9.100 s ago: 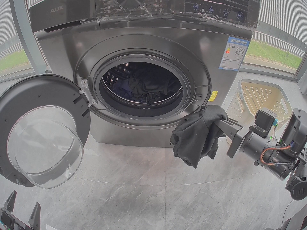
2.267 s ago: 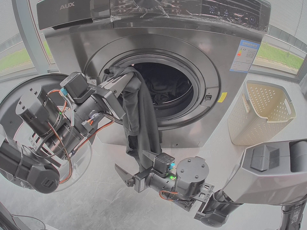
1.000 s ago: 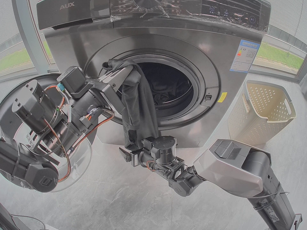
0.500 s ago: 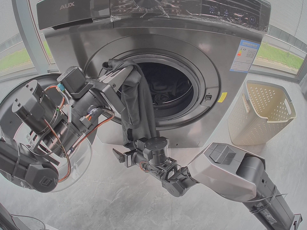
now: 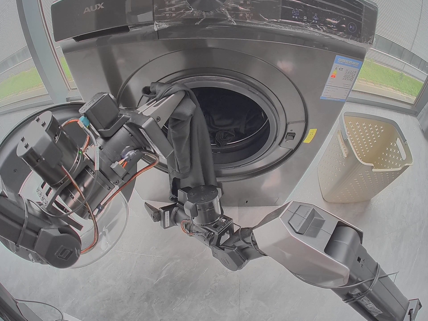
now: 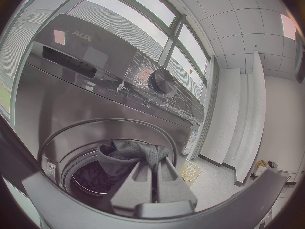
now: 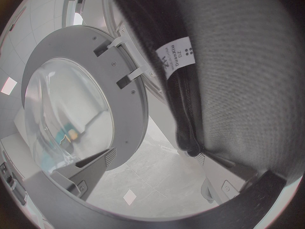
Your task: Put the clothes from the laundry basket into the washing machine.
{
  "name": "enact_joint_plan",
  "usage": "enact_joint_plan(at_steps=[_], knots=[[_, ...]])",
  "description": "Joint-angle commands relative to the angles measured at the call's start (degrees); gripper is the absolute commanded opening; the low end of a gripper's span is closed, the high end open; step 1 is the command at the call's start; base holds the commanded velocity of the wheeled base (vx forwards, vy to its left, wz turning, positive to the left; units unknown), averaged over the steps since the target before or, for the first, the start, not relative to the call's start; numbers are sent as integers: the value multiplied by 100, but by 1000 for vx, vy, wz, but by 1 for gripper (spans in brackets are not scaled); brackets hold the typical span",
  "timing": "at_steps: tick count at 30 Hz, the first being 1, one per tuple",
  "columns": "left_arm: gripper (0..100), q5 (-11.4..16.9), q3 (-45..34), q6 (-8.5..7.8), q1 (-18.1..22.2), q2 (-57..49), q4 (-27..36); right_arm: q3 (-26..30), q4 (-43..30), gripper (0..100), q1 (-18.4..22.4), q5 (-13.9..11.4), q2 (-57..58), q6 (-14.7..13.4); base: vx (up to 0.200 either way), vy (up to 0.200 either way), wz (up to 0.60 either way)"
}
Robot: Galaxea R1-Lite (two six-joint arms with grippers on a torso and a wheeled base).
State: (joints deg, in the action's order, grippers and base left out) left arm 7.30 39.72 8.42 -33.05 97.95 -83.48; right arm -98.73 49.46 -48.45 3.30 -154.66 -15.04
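Dangling limp dark knit garment (image 5: 191, 143), left hand (image 5: 176, 98) clenched on it, right hand (image 5: 164, 203) splayed beneath

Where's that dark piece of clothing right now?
In the head view, the garment hangs from the shut left gripper at the left rim of the washer opening, its lower end beside the open right gripper.
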Motion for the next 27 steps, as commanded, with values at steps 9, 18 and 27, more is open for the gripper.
enact_joint_plan(at_steps=[9, 18, 27], knots=[[0, 8, 10, 1, 9, -4, -1, -779, -349, 100, 186, 241, -521, 10, 0, 0, 0], [0, 8, 10, 1, 18, -4, -1, -1359, -463, 100, 345, 549, -688, 45, 0, 0, 0], [0, -1, 10, 1, 35, -4, -1, -1465, -455, 0, 406, 663, -785, 54, 0, 0, 0]])
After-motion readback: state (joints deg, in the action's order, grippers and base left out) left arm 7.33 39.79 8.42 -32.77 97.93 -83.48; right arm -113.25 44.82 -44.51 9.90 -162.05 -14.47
